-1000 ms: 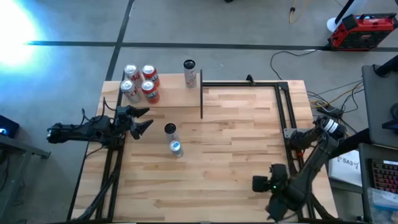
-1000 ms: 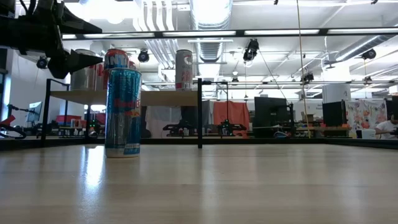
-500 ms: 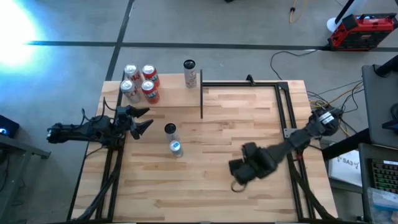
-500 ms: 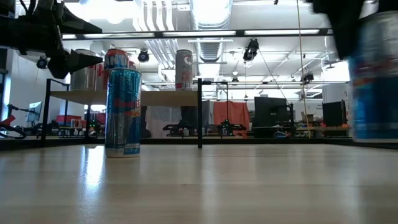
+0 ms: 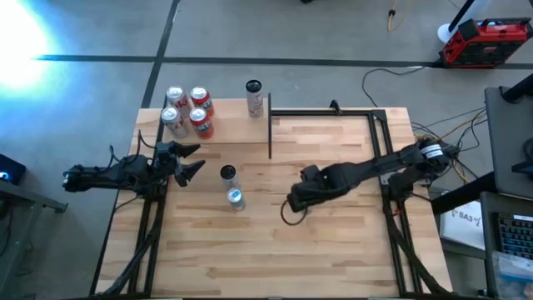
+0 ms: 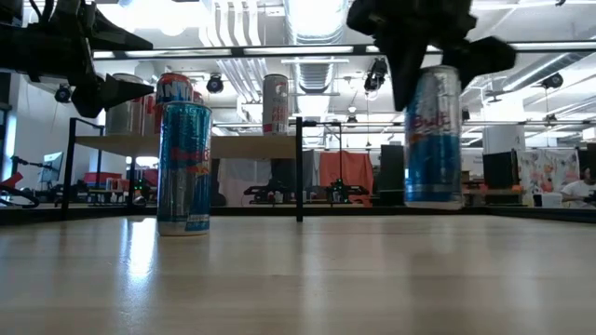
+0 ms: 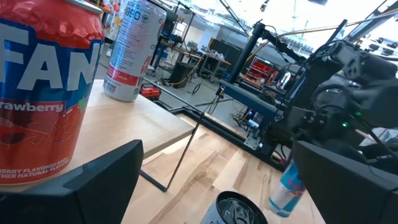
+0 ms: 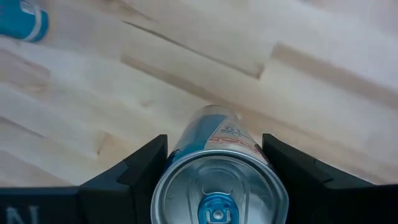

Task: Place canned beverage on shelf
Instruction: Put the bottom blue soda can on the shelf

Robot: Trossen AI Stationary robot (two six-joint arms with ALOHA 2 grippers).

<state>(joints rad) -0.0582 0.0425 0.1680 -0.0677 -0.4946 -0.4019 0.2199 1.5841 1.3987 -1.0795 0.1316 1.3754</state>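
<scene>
Right fingers [image 6: 430, 79] closed on a blue can [image 6: 433, 140], gripping its upper wall and holding it clear of the surface [image 5: 333, 250]. Likely rigid, smooth, slippery, and dentable if squeezed hard. The shelf [image 5: 225, 125] lies well beyond the fingers. Left fingers [image 5: 188, 161] wait spread, empty, beside it.

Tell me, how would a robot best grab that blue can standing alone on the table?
Take the blue can around its upper body, pincer coming straight down from above. It stands upright, tall and slim, with a second can close by, so a sideways approach might knock that one. The right pincer holds its own can the same way, fingers on opposite sides.
</scene>
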